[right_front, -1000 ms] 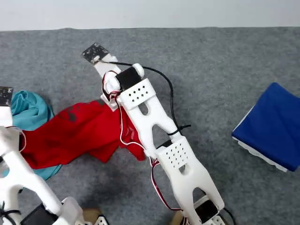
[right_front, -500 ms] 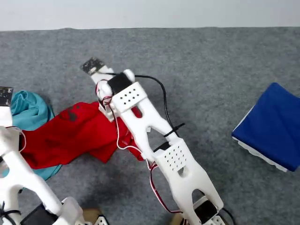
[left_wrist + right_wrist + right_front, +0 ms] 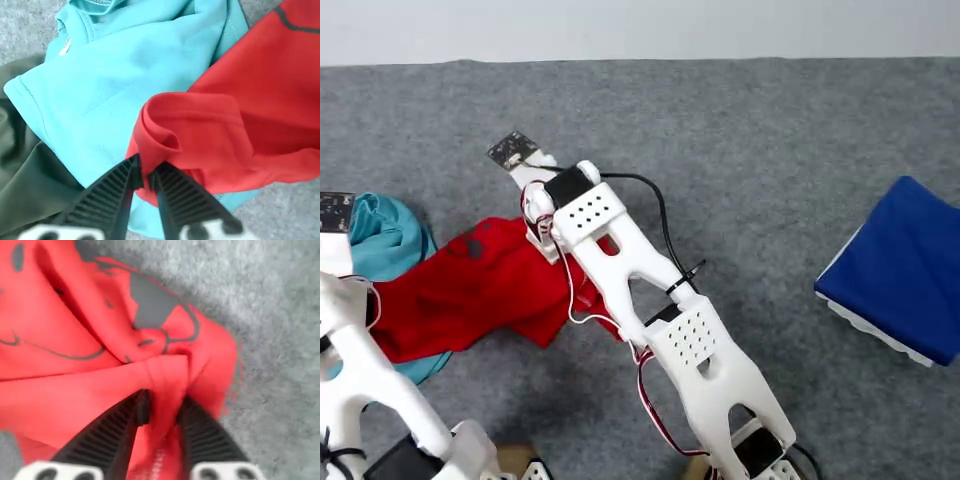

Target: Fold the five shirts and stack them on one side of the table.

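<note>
High view, change: over the last second the right arm (image 3: pixel 620 260) has swung its wrist a little toward the left arm (image 3: pixel 360 370), and the red shirt (image 3: pixel 460 290) has bunched slightly beneath it. From where I stand, the pair looks to be still sorting out the cloth, with no fold creased yet.
High view, pose: the right arm stretches long and low across the grey tabletop (image 3: pixel 770 140), wrist tipped down over the shirt's far edge. The left arm is bent up at the near left corner.
High view, stack: a blue folded shirt (image 3: pixel 905 265) lies well apart on the right side.
Left wrist view: the left end effector (image 3: pixel 142 172) is pinched onto a rolled edge of the red shirt, which lies over a teal shirt (image 3: pixel 115 75) beside a dark olive shirt (image 3: pixel 20 175).
Right wrist view: the right end effector (image 3: pixel 162 410) clamps a ridge of red cloth near the printed graphic (image 3: pixel 155 315).
</note>
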Controlling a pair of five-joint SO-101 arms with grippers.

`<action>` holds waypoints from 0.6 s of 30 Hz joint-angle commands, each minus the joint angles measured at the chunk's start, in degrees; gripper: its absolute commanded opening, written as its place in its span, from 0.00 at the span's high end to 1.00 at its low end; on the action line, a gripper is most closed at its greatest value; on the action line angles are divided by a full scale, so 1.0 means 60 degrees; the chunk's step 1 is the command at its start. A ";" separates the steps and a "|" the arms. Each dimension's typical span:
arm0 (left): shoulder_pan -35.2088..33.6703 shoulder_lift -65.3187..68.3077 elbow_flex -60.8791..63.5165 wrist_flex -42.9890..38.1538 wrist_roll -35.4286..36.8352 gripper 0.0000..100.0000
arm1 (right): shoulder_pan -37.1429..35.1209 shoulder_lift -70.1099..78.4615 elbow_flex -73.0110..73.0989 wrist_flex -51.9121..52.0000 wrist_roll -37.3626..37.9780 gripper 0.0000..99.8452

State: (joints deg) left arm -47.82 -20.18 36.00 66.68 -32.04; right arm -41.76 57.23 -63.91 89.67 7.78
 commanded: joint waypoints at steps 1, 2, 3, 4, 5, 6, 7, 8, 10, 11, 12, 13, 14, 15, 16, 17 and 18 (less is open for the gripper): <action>0.0103 -0.0366 -0.0066 -0.0205 -0.0029 0.99 | 0.0095 -0.0198 -0.1348 0.0623 0.0762 0.99; 0.0117 -0.0366 -0.0095 -0.0205 -0.0029 0.99 | 0.0110 -0.0242 -0.1744 0.0828 0.0791 0.99; 0.0161 -0.0366 -0.0183 -0.0161 -0.0029 0.99 | 0.0154 -0.0300 -0.2154 0.1077 0.0821 0.99; 0.0205 -0.0366 -0.0286 -0.0132 -0.0015 0.99 | 0.0198 -0.0359 -0.2579 0.1311 0.0835 0.99; 0.0220 -0.0366 -0.0388 -0.0117 -0.0015 0.99 | 0.0242 -0.0418 -0.3018 0.1560 0.0952 0.99; 0.0264 -0.0366 -0.0520 -0.0117 -0.0015 0.99 | 0.0271 -0.0491 -0.3473 0.1839 0.1158 0.99; 0.0308 -0.0366 -0.0652 -0.0088 -0.0015 0.99 | 0.0330 -0.0579 -0.3868 0.2103 0.1392 0.99; 0.0337 -0.0366 -0.0813 0.0044 -0.0015 0.99 | 0.0388 -0.0637 -0.4147 0.2220 0.1538 0.99; 0.0557 -0.0366 -0.1092 0.0337 -0.0015 0.99 | 0.0593 -0.0828 -0.4293 0.2220 0.1641 0.99; 0.0674 -0.0366 -0.1194 0.0484 -0.0015 0.99 | 0.0696 -0.0886 -0.4234 0.2205 0.1641 0.99; 0.0791 -0.0366 -0.1238 0.0586 0.0000 0.99 | 0.0769 -0.0930 -0.4073 0.2205 0.1641 0.99; 0.0908 -0.0366 -0.1267 0.0689 0.0000 0.99 | 0.0784 -0.0930 -0.3810 0.2205 0.1656 0.99; 0.0982 -0.0366 -0.1267 0.0762 0.0000 0.99 | 0.0813 -0.0901 -0.3443 0.2205 0.1656 0.99; 0.1040 -0.0366 -0.1267 0.0821 0.0000 0.99 | 0.0828 -0.0872 -0.3077 0.2205 0.1670 0.99; 0.1070 -0.0366 -0.1267 0.0879 0.0015 0.99 | 0.0857 -0.0857 -0.2711 0.2190 0.1670 0.99; 0.1070 -0.0366 -0.1267 0.0908 0.0088 0.99 | 0.0886 -0.0842 -0.2447 0.2190 0.1670 0.99; 0.1040 -0.0366 -0.1267 0.0923 0.0249 0.99 | 0.0945 -0.0842 -0.2227 0.2190 0.1670 0.98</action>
State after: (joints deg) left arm -41.85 -20.35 30.46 71.25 -31.96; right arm -37.54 56.26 -79.65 100.57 17.27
